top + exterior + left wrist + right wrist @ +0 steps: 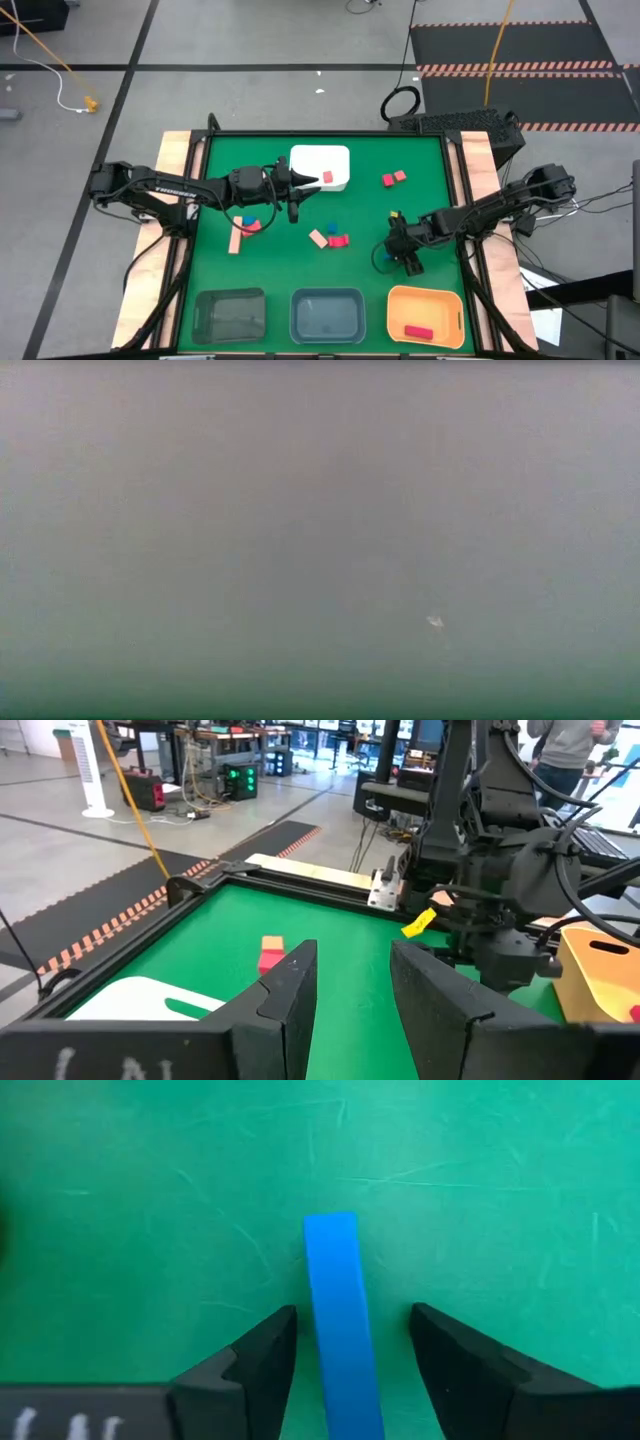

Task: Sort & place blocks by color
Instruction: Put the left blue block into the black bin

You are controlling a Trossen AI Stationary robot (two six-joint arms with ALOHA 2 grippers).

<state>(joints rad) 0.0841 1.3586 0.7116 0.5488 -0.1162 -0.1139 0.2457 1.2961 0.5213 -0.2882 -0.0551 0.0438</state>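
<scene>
In the right wrist view my right gripper (pixel 352 1318) is open, with one finger on each side of a blue bar (pixel 340 1310). The bar lies flat on the green mat, and a thin gap shows on both sides. From above, this gripper (pixel 402 258) partly hides the bar. My left gripper (pixel 306 192) is open and empty, hovering beside the white tray (pixel 320 160); its wrist view shows the spread fingers (pixel 355 965). Loose on the mat are red-pink blocks (pixel 393 178), a tan and red pair (pixel 330 240), a blue and red pair (pixel 248 223) and a tan bar (pixel 236 240).
Three bins stand along the near edge: a dark grey one (pixel 230 315), a blue-grey one (pixel 327 315) and an orange one (pixel 450 300) holding a red block (pixel 417 331). The low view shows only a blur. Wooden rails border the mat. A person stands beyond the table (pixel 570 750).
</scene>
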